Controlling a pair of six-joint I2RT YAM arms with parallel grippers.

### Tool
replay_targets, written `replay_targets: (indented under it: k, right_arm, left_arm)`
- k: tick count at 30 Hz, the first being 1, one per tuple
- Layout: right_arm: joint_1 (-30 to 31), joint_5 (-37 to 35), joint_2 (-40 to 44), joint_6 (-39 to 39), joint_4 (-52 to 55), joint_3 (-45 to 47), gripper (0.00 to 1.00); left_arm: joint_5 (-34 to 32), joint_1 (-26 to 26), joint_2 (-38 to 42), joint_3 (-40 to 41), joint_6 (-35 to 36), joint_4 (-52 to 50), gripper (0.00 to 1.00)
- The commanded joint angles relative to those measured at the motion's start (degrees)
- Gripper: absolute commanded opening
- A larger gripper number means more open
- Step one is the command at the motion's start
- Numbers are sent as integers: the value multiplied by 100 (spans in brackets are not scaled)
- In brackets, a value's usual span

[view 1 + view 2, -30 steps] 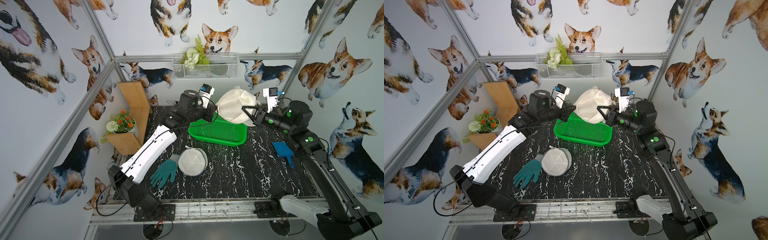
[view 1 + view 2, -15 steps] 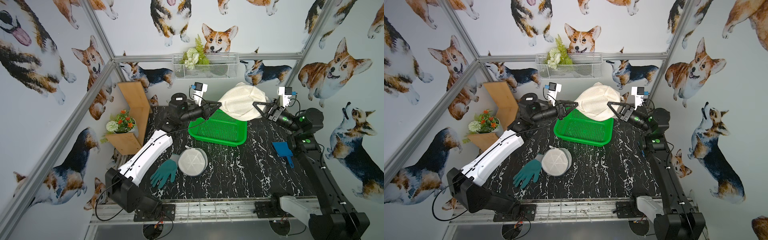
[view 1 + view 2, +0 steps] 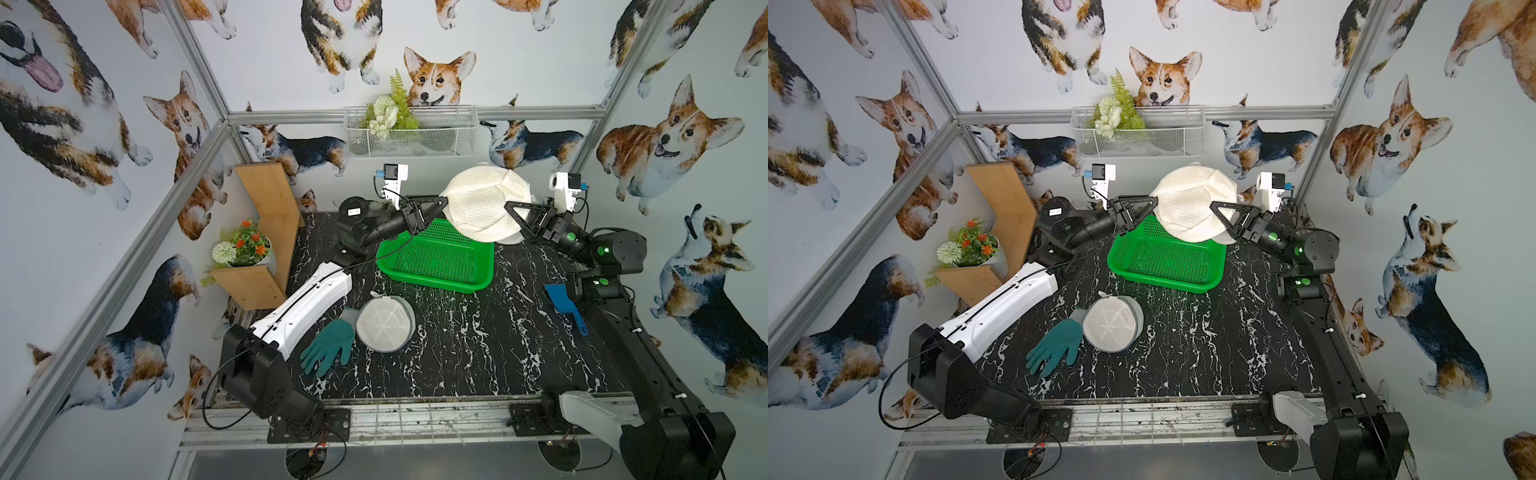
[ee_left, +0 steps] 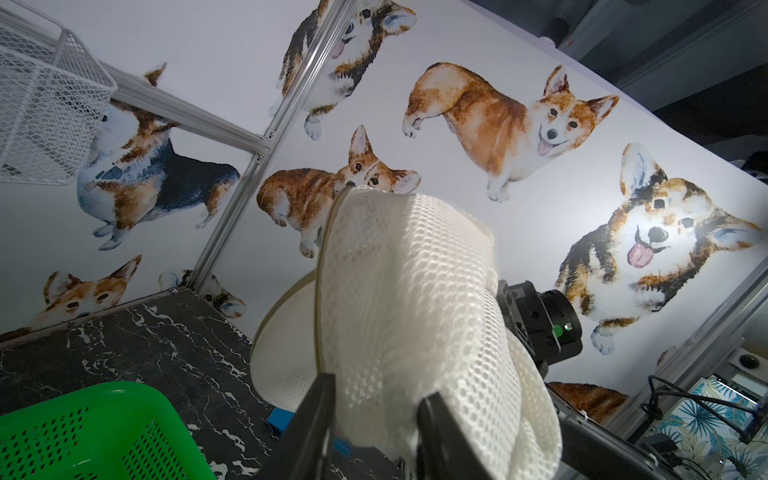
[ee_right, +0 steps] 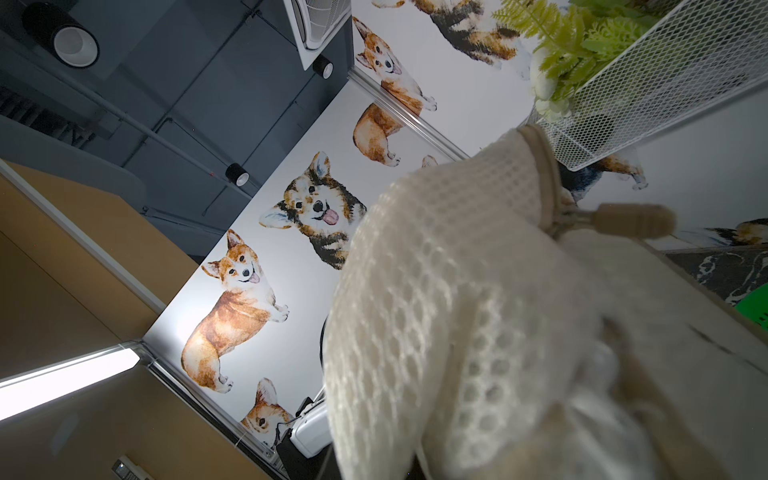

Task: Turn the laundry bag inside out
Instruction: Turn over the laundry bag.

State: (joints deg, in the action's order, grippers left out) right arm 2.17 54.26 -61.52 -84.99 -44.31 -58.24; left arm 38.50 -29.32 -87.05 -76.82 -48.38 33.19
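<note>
The laundry bag is a white mesh bundle hanging in the air over the far edge of the green basket. My left gripper points at its left side. In the left wrist view the left gripper is open, its two black fingers standing apart with a fold of the laundry bag between them. My right gripper is shut on the bag's right side. In the right wrist view the laundry bag hides the jaws, and its beige cord stopper sticks out.
The green basket stands on the black marble table under the bag. Nearer the front lie a round folded mesh bag, a green glove and a blue scoop. A wooden shelf with a flower pot stands left; a wire basket hangs on the back wall.
Both arms drew apart and lifted the bag higher over the basket. The left gripper's jaws, shut on the bag before, now stand apart.
</note>
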Motion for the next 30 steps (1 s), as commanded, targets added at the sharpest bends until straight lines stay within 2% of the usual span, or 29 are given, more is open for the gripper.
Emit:
replay_targets:
  k: [1,8,15,21,26,30]
  right_arm:
    - [125,-515,49,-4,-250,140,0]
    - [133,-1489,70,-552,-508,519,0]
    - [369,-1754,-66,-544,-343,416,0]
    - [414,-2156,-79,-989,-750,524,0]
    - [408,-2440,-25,-1283,-656,441,0]
    - [403,-2588,63,-1609,-142,284,0]
  left_arm:
    - [-136,-64,8,93,-247,688,46]
    - [-677,-169,204,533,-240,1240,62]
    - [-778,-362,64,300,93,1005,62]
    - [-992,-408,179,465,311,1244,61]
    - [-1549,-442,805,987,1912,977,65]
    - [-1411,-605,1023,1058,4032,329,69]
